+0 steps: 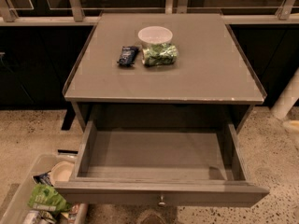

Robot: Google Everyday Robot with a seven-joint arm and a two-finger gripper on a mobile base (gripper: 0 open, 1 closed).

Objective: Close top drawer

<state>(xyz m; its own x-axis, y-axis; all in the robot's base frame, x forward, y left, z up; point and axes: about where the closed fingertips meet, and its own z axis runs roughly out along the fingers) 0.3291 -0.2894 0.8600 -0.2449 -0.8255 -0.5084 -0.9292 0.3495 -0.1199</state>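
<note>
We see a grey-brown top drawer [159, 157] and counter [210, 73], white bowl [155, 33], green bag [160, 54], dark blue packet [127, 55], speckled beige floor [32, 127]

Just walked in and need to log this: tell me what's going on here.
The wide, shallow grey-brown wooden top drawer stands pulled out and empty, not yet closed. Nothing touches it or its small round metal knob. The gripper is almost out of view; only its tip and a white tube, perhaps the arm, show at the right edge.
</note>
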